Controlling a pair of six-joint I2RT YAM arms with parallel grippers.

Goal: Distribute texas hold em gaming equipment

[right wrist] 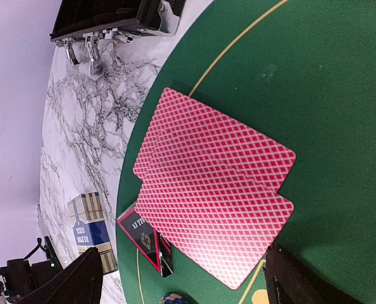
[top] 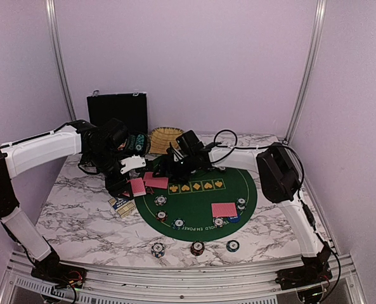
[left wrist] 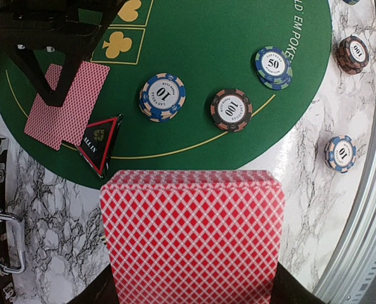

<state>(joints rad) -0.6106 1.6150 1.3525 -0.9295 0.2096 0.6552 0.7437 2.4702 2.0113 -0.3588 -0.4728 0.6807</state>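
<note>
My left gripper [top: 134, 179] is shut on a deck of pink-red-backed cards [left wrist: 191, 237], held above the left edge of the green mat [top: 238, 183]. My right gripper [right wrist: 181, 285] is open, its jaws wide apart, hovering over two overlapped face-down cards [right wrist: 216, 215] on the mat's left side. The black-red triangle button [right wrist: 140, 231] lies just beside those cards. Another pair of cards [top: 224, 209] lies on the mat's right side. Striped chips marked 10 [left wrist: 162, 96], 100 [left wrist: 231, 109] and 50 [left wrist: 274, 66] sit on the mat. The orange and blue discs cannot be told apart from the chips.
Three chips [top: 197, 247] sit in a row on the marble near the front edge. A blue card box [top: 121, 206] lies left of the mat. The black case [top: 118, 111] and the straw basket [top: 164, 138] stand at the back. The two grippers are close together.
</note>
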